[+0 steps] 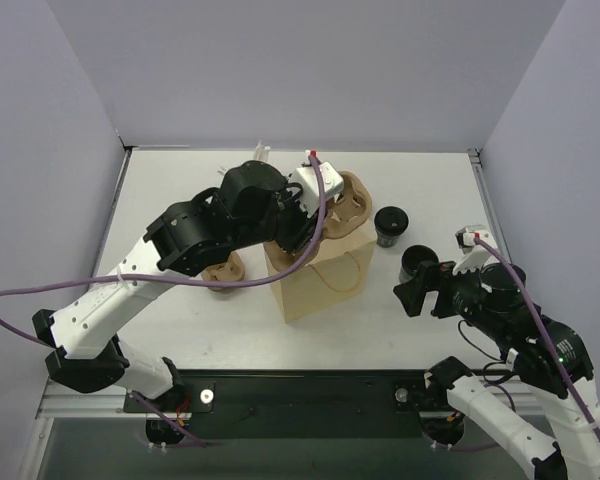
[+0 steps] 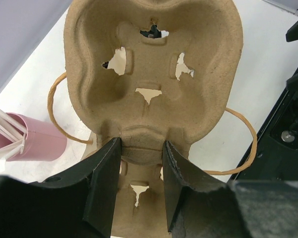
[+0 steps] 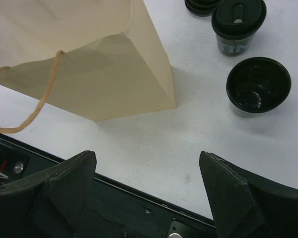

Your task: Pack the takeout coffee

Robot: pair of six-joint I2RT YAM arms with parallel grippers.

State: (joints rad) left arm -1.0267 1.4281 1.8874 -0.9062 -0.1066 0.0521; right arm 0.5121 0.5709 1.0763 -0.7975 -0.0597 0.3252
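A brown pulp cup carrier point(image 2: 149, 74) hangs tilted over the open paper bag point(image 1: 320, 280), with the bag's handles point(image 2: 241, 148) showing on both sides of it. My left gripper point(image 2: 141, 148) is shut on the carrier's middle ridge; from above, the left gripper point(image 1: 325, 212) sits over the bag's mouth. A lidded black coffee cup point(image 3: 238, 25) and an open black cup point(image 3: 258, 87) stand right of the bag. My right gripper point(image 3: 149, 193) is open and empty over the table's near edge, close to the open cup point(image 1: 418, 262).
A second pulp carrier point(image 1: 223, 270) lies left of the bag under the left arm. A pink cup point(image 2: 39, 141) holding white straws stands behind the bag. Black lids point(image 3: 201, 6) are stacked near the lidded cup point(image 1: 390, 225).
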